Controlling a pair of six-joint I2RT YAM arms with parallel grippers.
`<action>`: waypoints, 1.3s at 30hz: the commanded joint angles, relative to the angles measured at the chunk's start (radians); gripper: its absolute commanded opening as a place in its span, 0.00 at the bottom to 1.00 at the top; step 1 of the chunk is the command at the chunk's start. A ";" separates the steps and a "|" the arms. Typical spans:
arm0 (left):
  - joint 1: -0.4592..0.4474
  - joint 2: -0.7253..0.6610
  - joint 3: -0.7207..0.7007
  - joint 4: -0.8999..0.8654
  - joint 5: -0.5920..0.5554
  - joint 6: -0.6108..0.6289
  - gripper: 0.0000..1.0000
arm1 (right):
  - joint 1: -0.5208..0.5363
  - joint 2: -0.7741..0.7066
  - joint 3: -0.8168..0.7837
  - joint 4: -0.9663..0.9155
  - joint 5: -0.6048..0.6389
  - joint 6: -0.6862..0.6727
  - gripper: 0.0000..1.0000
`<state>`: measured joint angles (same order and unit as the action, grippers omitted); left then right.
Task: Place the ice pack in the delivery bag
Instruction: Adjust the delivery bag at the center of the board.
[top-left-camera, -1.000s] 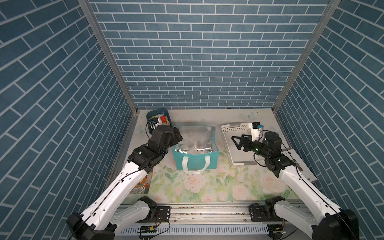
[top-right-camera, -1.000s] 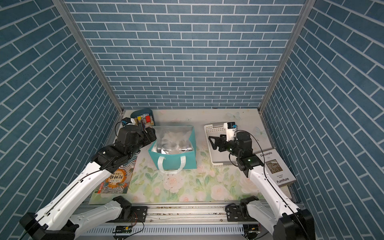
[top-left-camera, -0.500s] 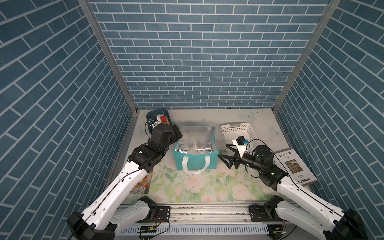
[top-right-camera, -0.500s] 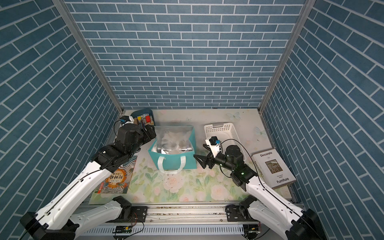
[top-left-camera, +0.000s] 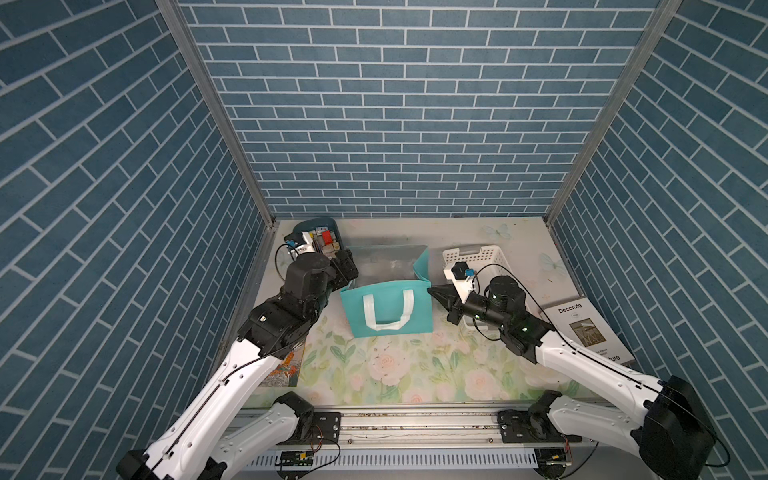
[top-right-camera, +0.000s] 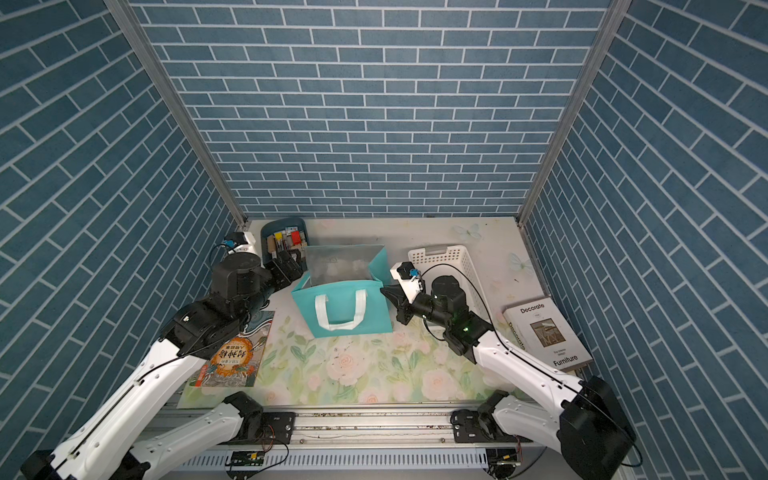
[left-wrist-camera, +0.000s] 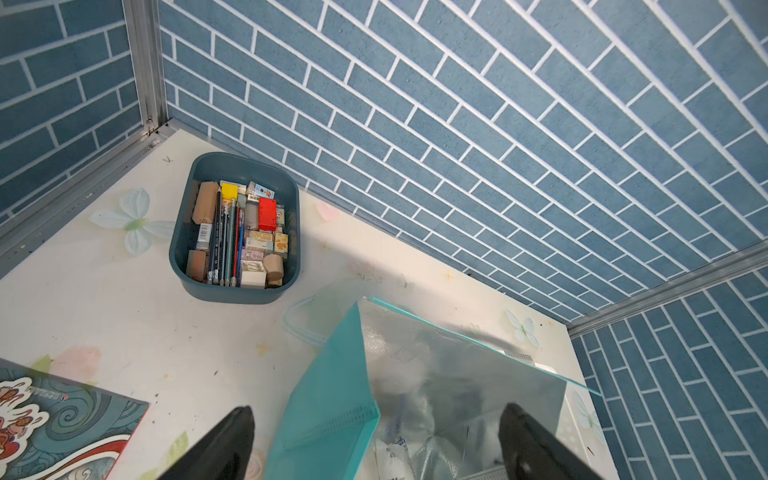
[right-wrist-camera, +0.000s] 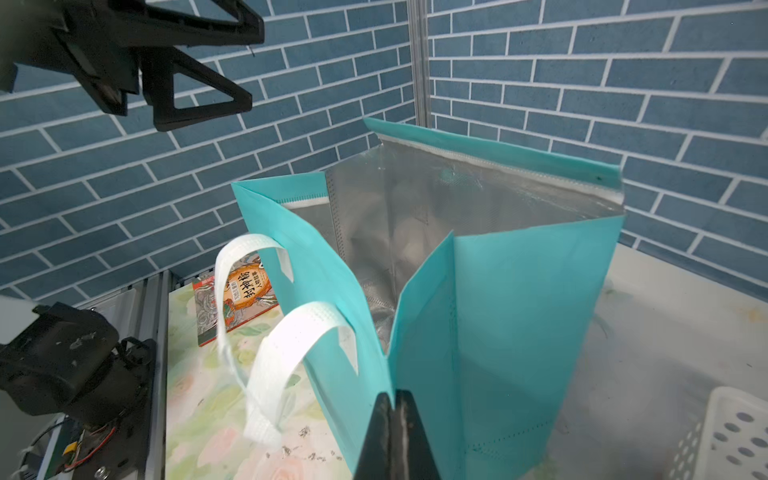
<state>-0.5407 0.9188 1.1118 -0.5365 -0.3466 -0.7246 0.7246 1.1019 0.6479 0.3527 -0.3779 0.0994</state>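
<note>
Right hand (right-wrist-camera: 394, 401) shut at delivery bag (right-wrist-camera: 532, 299) corner, left hand (left-wrist-camera: 376, 419) spread

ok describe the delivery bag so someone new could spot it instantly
On the floral table, look at the middle, between the dark-blue bin and the white basket. The delivery bag stands there open: teal fabric, silver lining, white strap handle.

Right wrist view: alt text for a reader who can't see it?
A teal delivery bag with silver lining stands open, a white handle hanging outside. The shut right claw meets its near corner edge; the open left claw hovers opposite.
</note>
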 joint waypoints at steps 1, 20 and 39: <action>0.004 -0.032 -0.019 -0.006 0.007 0.069 0.97 | -0.001 -0.024 0.012 0.033 0.059 -0.005 0.00; -0.007 -0.050 -0.201 0.089 0.265 0.189 0.84 | -0.187 0.000 0.032 -0.072 0.195 0.033 0.00; -0.005 -0.090 -0.444 0.333 0.276 0.221 0.91 | -0.191 -0.109 0.064 -0.245 0.060 -0.026 0.58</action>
<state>-0.5438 0.8066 0.6678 -0.2695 -0.0437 -0.5392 0.5343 1.0351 0.6788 0.1806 -0.2611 0.0845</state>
